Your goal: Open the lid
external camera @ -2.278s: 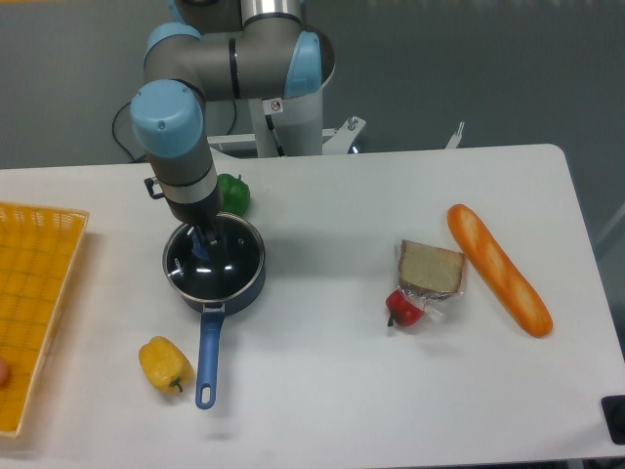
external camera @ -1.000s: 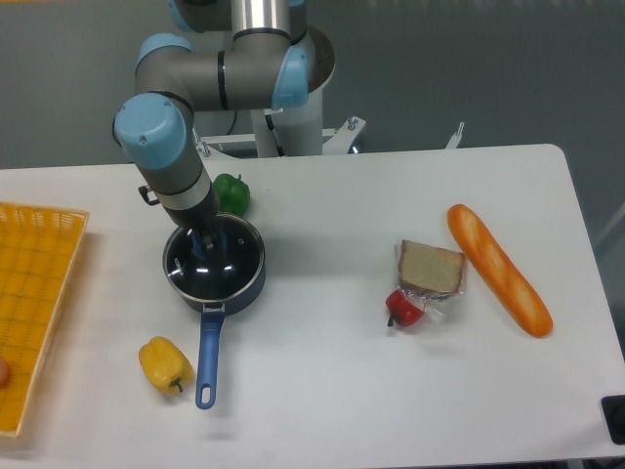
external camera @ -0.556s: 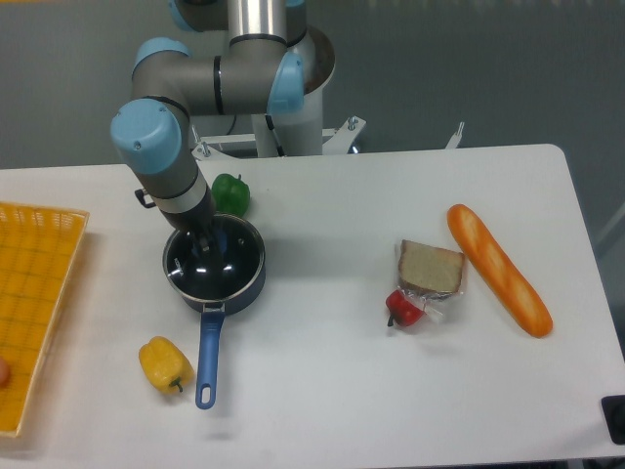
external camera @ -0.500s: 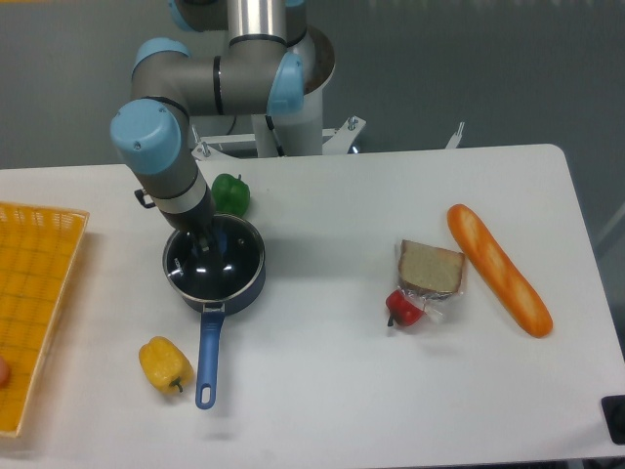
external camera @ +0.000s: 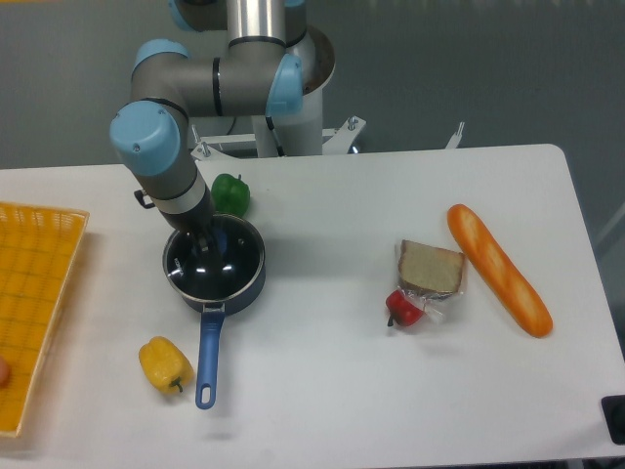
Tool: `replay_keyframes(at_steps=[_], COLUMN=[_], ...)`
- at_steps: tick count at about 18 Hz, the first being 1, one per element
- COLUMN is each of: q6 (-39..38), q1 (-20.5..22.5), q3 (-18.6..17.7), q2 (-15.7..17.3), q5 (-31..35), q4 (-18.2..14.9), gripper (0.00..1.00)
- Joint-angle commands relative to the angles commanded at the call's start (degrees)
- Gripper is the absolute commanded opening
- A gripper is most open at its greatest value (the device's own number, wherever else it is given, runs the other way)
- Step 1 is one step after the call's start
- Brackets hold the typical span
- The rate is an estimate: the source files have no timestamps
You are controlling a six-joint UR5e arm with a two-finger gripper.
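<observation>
The lid (external camera: 227,269), dark glass with a metal rim, lies flat on the blue long-handled saucepan (external camera: 207,344) at the table's left of centre. My gripper (external camera: 202,243) comes down onto the lid's centre, tilted. Its dark fingers close around the blue knob, which they mostly hide. The wrist and forearm rise up and to the left of the pan.
A green pepper (external camera: 232,192) sits just behind the pan and a yellow pepper (external camera: 164,363) lies beside the handle. An orange basket (external camera: 34,293) is at the left edge. To the right are a bread slice (external camera: 431,267), a red pepper (external camera: 404,309) and a baguette (external camera: 499,269).
The arm's upper joints have swung left and the wrist has tilted, while the fingertips stay at the knob. The lid still rests on the pan.
</observation>
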Motion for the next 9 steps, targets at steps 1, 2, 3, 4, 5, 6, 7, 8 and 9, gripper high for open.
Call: replay_keyframes(at_steps=[1, 2, 3, 4, 5, 6, 7, 8, 9], q6=[-0.17, -0.26, -0.26, -0.26, -0.26, -0.26, -0.35, -0.35, -0.27], q1=[0.00, 0.00, 0.00, 0.00, -0.17, -0.26, -0.26, -0.26, -0.26], q3=[0.09, 0.09, 0.09, 0.09, 0.09, 0.09, 0.09, 0.09, 0.09], q2=[-0.17, -0.09, -0.17, -0.09, -0.17, -0.18, -0.18, -0.18, -0.18], q5=[-0.09, -0.09, -0.09, -0.09, -0.09, -0.09, -0.09, -0.09, -0.09], q4=[0.00, 0.00, 0.09, 0.17, 0.18, 0.18, 0.18, 0.18, 0.18], gripper=[0.96, 0.93, 0.93, 0.93, 0.92, 0.90, 0.87, 0.85, 0.85])
